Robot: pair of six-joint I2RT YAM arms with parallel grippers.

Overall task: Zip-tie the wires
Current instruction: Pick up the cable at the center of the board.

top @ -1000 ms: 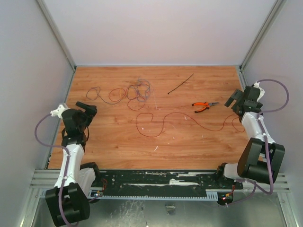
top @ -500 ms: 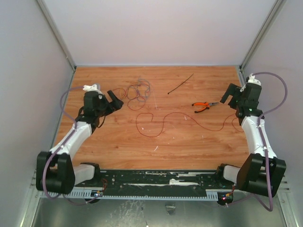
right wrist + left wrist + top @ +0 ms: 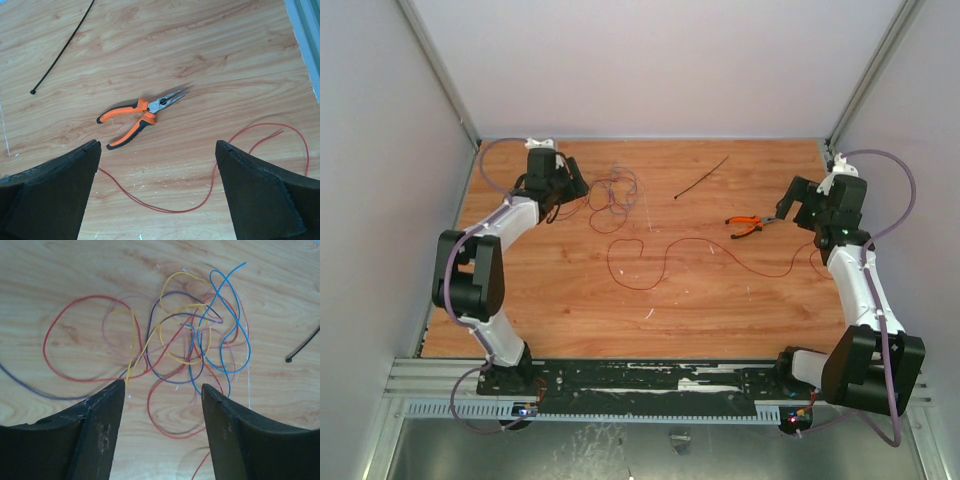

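Observation:
The wires [image 3: 612, 195] lie as a loose tangle at the back left of the wooden table; in the left wrist view the wires [image 3: 200, 332] curl in red, yellow, blue and purple loops. My left gripper [image 3: 572, 180] hovers just left of the tangle. The left gripper [image 3: 162, 390] is open, and part of the tangle on the table shows between its fingers. The zip tie [image 3: 701, 178] lies straight at the back centre, also seen as the zip tie [image 3: 60, 50] and its head end [image 3: 302, 347]. My right gripper [image 3: 790, 208] is open and empty, and the right gripper [image 3: 157, 145] stands over a red wire.
Orange-handled pliers [image 3: 752, 226] lie just left of the right gripper, and the pliers [image 3: 142, 115] point right. A long red wire [image 3: 700, 240] snakes across the table's middle, and the same red wire [image 3: 170, 211] passes under the right gripper. Grey walls [image 3: 390, 150] enclose the table on three sides.
My left arm has swung from the near left up to the back left, beside the tangle, and its jaws have narrowed somewhat. The right gripper has shifted slightly left toward the pliers.

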